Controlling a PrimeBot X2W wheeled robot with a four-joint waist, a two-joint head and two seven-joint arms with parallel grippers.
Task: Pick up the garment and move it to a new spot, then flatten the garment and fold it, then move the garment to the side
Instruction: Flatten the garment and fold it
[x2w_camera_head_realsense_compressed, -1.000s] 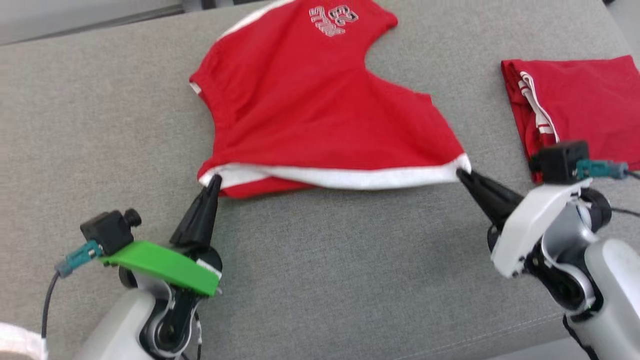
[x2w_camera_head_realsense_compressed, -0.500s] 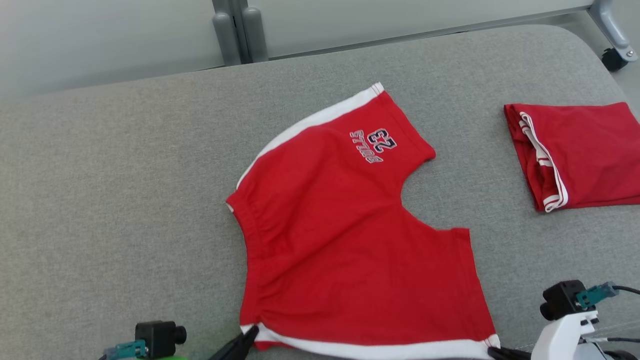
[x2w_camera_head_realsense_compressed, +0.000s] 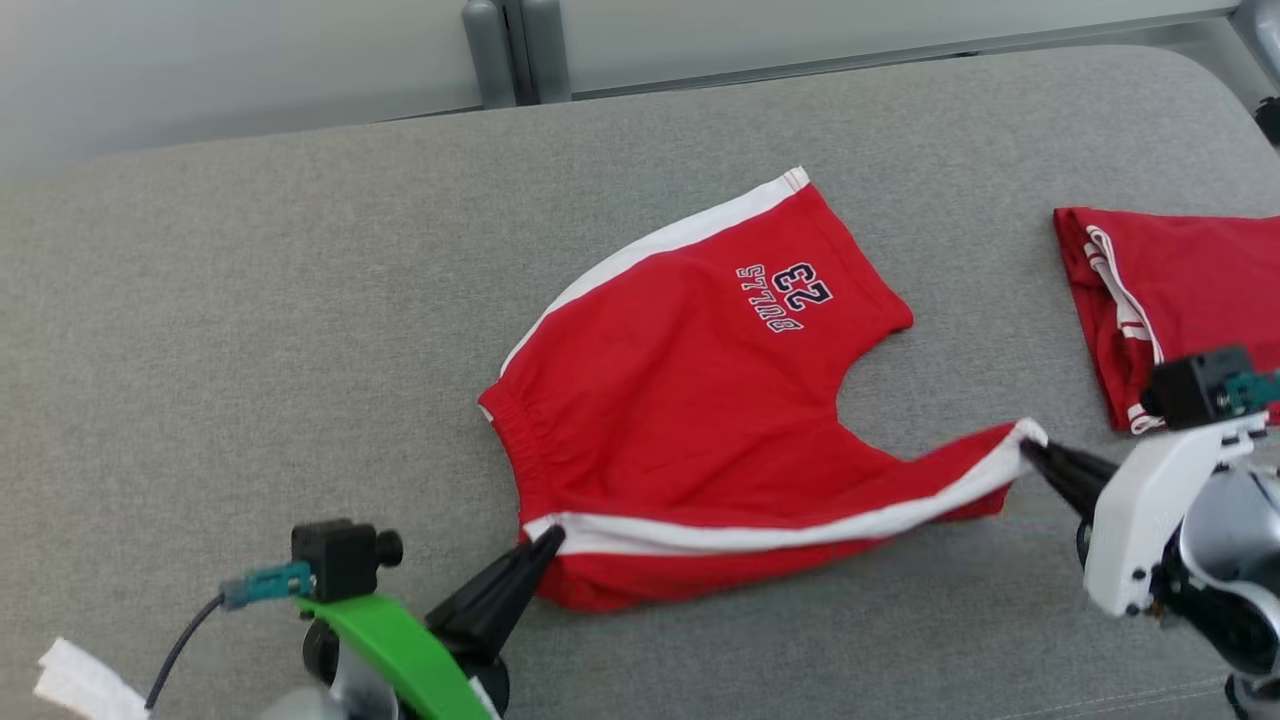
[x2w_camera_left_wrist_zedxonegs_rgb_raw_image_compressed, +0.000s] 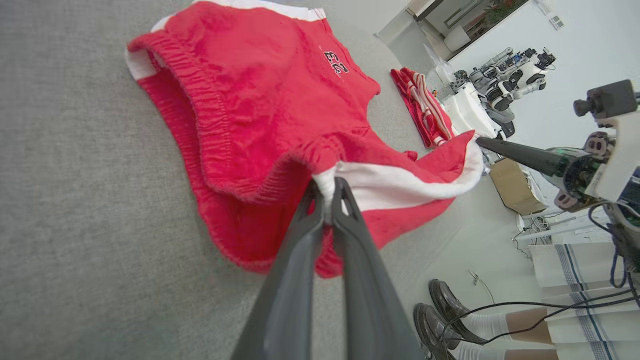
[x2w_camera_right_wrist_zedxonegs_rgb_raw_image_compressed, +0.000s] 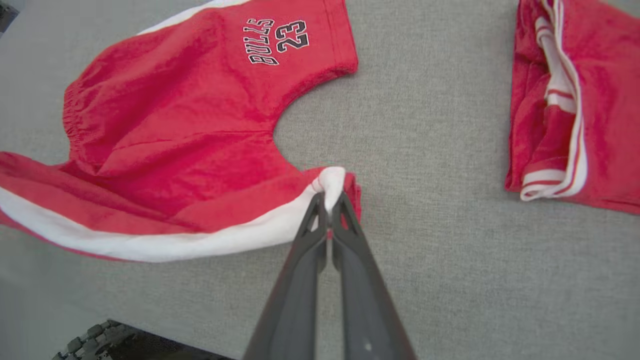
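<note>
Currently, my left gripper (x2w_camera_head_realsense_compressed: 548, 540) is clamped on the waistband corner of the red shorts (x2w_camera_head_realsense_compressed: 700, 400), my right gripper (x2w_camera_head_realsense_compressed: 1030, 452) on the leg-hem corner of the same white stripe. That edge hangs lifted between them; the rest lies spread on the grey surface (x2w_camera_head_realsense_compressed: 250, 300) ahead of both tips. Judgement: flattening looks done, the fold is started but not laid over, the move aside is not yet done. Another folded red garment (x2w_camera_head_realsense_compressed: 1180, 290) lies beyond my right gripper.
</note>
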